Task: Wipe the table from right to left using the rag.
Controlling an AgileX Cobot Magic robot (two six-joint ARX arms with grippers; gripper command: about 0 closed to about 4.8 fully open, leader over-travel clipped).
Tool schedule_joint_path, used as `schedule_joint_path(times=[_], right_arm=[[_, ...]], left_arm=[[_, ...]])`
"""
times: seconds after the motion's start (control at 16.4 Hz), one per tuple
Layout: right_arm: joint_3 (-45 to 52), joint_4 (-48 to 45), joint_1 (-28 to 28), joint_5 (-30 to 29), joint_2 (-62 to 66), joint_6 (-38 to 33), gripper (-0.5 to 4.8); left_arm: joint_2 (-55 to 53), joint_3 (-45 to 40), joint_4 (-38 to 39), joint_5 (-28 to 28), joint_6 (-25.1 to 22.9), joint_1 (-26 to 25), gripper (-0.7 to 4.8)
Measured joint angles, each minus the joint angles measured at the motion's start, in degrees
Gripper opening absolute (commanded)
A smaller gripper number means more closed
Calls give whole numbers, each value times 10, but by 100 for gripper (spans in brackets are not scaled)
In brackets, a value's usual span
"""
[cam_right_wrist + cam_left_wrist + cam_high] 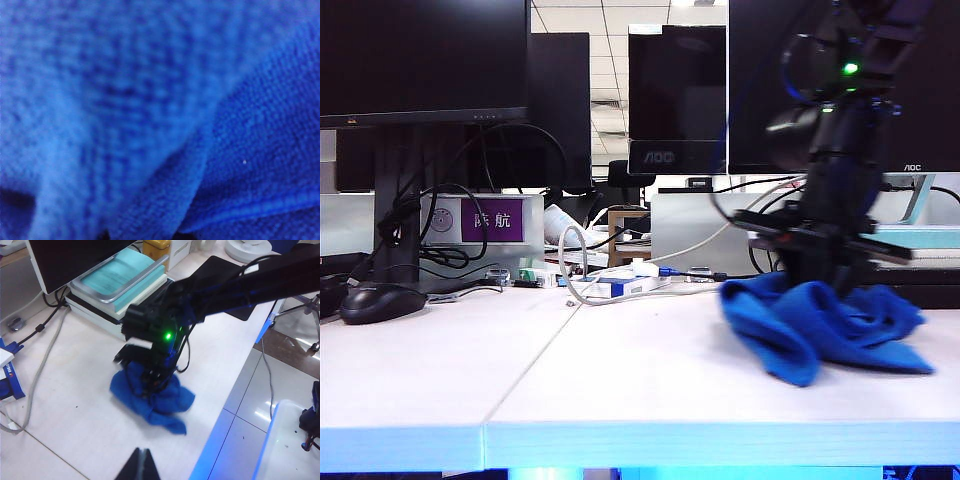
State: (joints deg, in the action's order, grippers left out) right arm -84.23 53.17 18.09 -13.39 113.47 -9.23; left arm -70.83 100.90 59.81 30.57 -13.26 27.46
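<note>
The blue rag (820, 325) lies bunched on the right part of the pale table (620, 380). My right gripper (820, 285) comes straight down into the rag's middle, its fingertips buried in the folds. The left wrist view shows the same: the black right arm reaches over the table and its gripper (150, 382) sinks into the rag (160, 402). Blue cloth (160, 120) fills the whole right wrist view, so the jaws are hidden there. My left gripper (141, 456) is shut and empty, hovering above the bare table (75, 430), apart from the rag.
A black mouse (380, 300) sits at the far left. Cables (580, 270) and a white-and-blue box (620, 287) lie behind the middle, below the monitors (420, 60). A stack with a teal tray (120, 282) stands behind the rag. The table's front edge (225, 430) runs near it.
</note>
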Motion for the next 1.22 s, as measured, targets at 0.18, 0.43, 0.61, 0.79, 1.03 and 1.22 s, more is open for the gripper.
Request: schedule_joint_path(times=[0.18,0.43,0.61,0.79,1.03,1.22], right_arm=[[2,-22,31,-4,0,-34,-6],[2,-43,56,-12,2,-77,-6],[2,-60,79,-14,3,-113,-6],[3,-91,103,-29,6,-147,-6],[5,-141,155,-31,12,-189,-6],[-4,-169,184,-35,31,-232,-6]], left_arm=[[0,0,0,0,0,0,-5],[0,0,0,0,0,0,-5],[0,0,3,-1,0,0,-5],[1,0,44,-93,15,0,-5],[17,0,70,-144,26,0,-5],[32,1,71,-152,26,0,-5]])
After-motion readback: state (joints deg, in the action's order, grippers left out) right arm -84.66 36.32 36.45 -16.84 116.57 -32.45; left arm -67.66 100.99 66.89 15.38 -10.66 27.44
